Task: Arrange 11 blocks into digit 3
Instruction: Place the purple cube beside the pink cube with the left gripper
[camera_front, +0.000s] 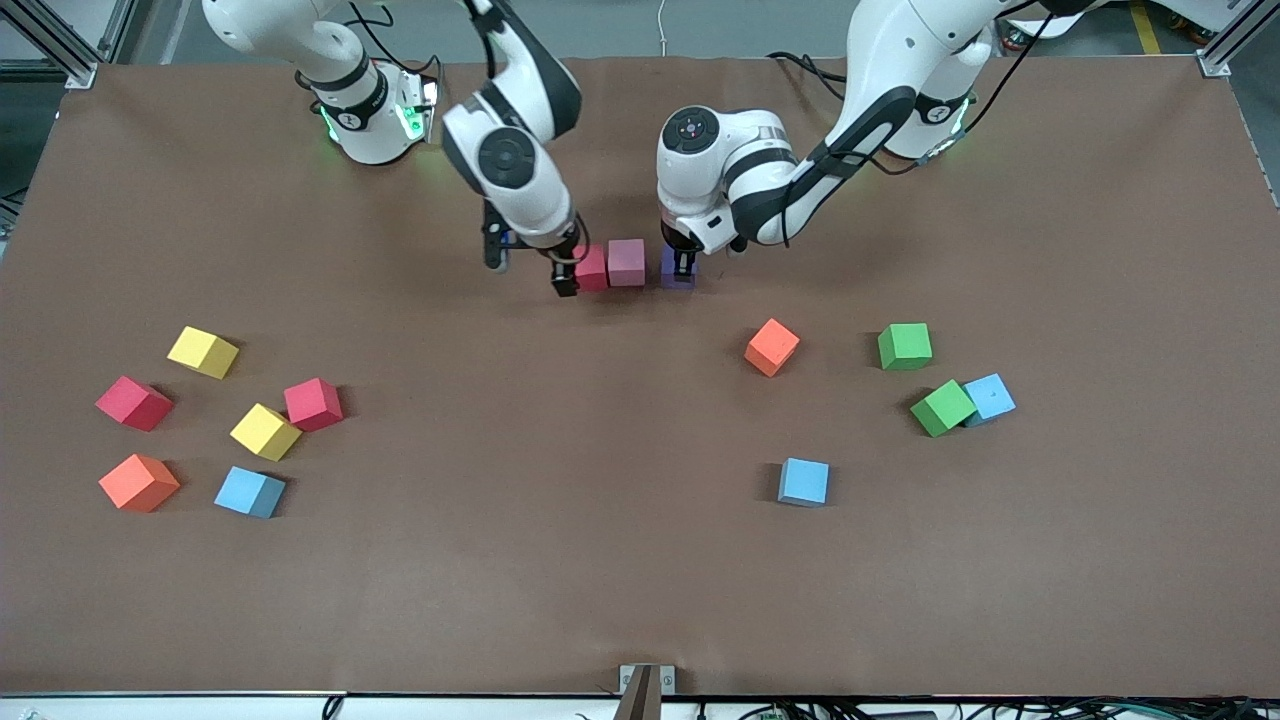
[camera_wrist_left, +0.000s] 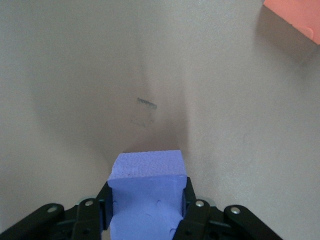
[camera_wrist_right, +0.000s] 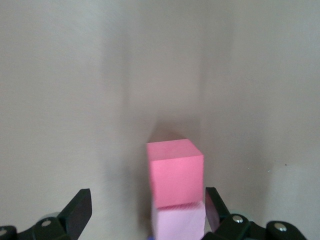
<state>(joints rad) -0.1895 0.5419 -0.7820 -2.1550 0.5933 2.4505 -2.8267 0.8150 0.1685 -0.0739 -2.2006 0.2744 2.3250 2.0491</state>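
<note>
The left hand (camera_front: 684, 266) is down at the counter (camera_front: 640, 580), its fingers clamped on the 2 side faces of the purple block (camera_front: 677, 270); the left wrist view shows that block (camera_wrist_left: 147, 192) filling the gap between the pads. The purple block sits near the pink block (camera_front: 627, 262), with a narrow gap between them, toward the left arm's end of the row.

The right hand (camera_front: 531, 268) is raised above the row's other end with its fingers spread wide, holding nothing. A red block (camera_front: 592, 268) touches the pink one, and in the right wrist view the red block (camera_wrist_right: 175, 171) and pink block (camera_wrist_right: 179, 221) lie in line below the spread fingers, touching neither.

The rest lie loose, nearer the camera. Toward the right arm's end: 2 yellow (camera_front: 203, 351) (camera_front: 265, 431), 2 red (camera_front: 134, 403) (camera_front: 313, 404), 1 orange (camera_front: 139, 482), 1 blue (camera_front: 250, 492). Toward the left arm's end: an orange block (camera_front: 771, 347), 2 green (camera_front: 904, 346) (camera_front: 942, 407), a blue one (camera_front: 988, 399) touching the second green, and another blue (camera_front: 804, 482).
</note>
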